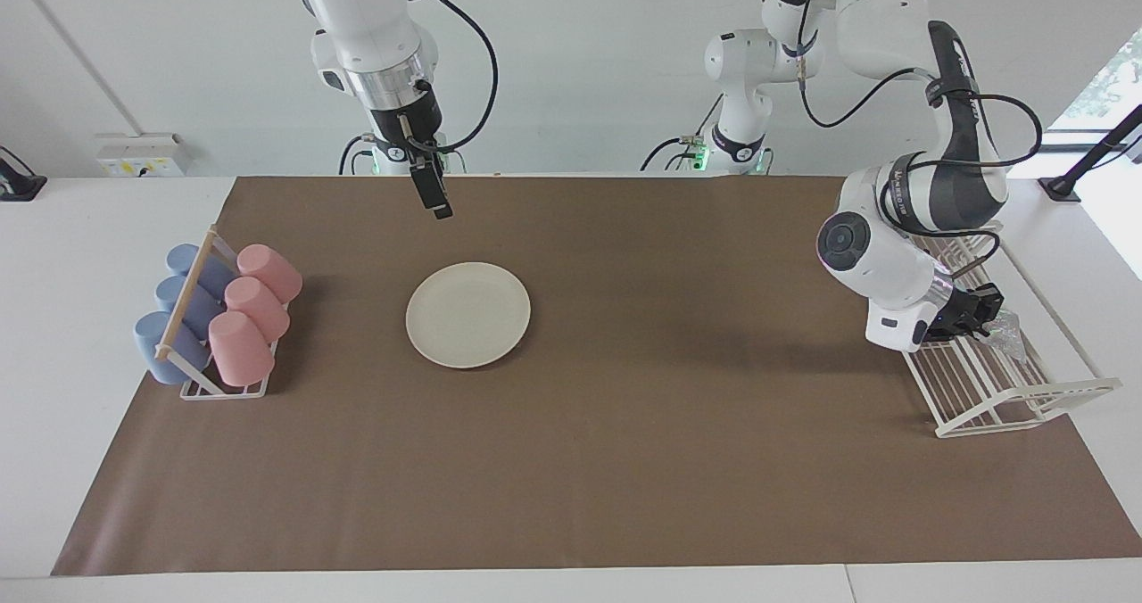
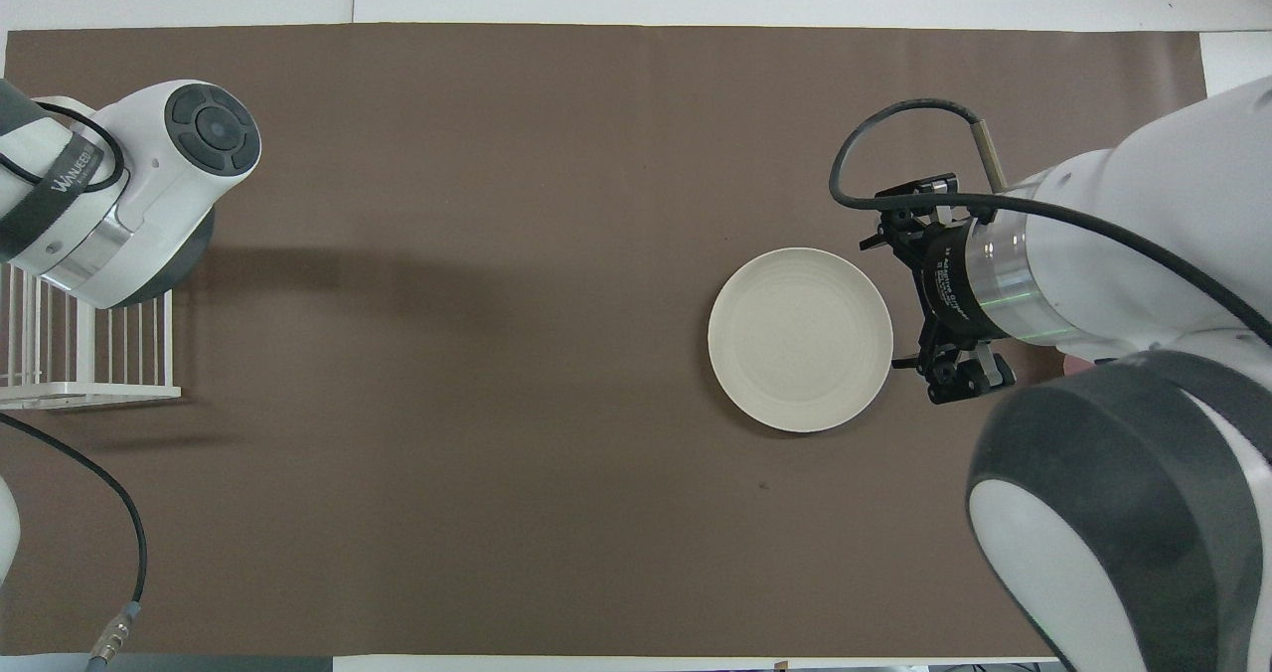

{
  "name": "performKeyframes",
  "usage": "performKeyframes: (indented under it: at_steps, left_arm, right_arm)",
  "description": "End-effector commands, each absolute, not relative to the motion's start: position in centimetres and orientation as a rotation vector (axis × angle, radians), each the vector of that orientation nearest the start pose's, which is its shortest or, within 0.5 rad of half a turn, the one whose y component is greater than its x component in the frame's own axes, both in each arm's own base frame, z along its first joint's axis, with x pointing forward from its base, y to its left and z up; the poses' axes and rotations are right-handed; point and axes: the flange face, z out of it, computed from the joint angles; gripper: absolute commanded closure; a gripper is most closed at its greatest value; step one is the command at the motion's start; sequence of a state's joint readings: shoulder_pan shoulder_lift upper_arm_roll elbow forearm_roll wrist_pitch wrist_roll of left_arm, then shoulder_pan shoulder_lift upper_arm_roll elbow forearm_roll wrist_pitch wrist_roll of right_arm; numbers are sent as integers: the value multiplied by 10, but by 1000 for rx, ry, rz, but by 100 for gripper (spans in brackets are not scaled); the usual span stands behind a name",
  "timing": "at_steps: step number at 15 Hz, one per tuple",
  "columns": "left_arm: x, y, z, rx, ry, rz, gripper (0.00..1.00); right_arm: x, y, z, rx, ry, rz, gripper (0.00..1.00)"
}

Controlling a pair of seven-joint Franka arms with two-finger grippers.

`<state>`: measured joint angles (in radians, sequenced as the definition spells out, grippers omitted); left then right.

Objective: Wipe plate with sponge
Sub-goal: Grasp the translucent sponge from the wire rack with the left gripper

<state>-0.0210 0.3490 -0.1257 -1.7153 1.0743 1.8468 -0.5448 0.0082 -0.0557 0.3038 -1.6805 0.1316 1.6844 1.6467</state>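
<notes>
The cream-white plate (image 1: 468, 315) lies flat on the brown mat, toward the right arm's end; it also shows in the overhead view (image 2: 800, 339). The silvery, wrinkly sponge (image 1: 1008, 334) lies in the white wire rack (image 1: 1026, 398) at the left arm's end. My left gripper (image 1: 984, 311) is low inside that rack, right at the sponge; its fingers are closing on it. In the overhead view the left arm's wrist hides both. My right gripper (image 1: 436, 200) hangs well above the mat near the plate, touching nothing.
A small rack (image 1: 192, 387) with several blue and pink cups (image 1: 254, 304) lying on their sides stands at the right arm's end, beside the plate. The white wire rack (image 2: 89, 354) shows partly in the overhead view. A brown mat (image 1: 669, 460) covers the table.
</notes>
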Motion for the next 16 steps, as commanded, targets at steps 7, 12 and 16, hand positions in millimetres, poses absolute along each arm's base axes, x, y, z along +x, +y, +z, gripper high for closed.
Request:
performKeyframes:
  at_steps: [7,12,16]
  left_arm:
    - [643,-74,509,-2426,-85,-2,100]
    - [625,-110,544,-2804,-183,113,100]
    - [615,-76,578,-3261,-290,229,100]
  right_arm:
    - [514,186,614,-2328,1897,84,0]
    - [512,188,613,-2320,1912,87,0]
    - [514,189,615,-2261,1960,78,0]
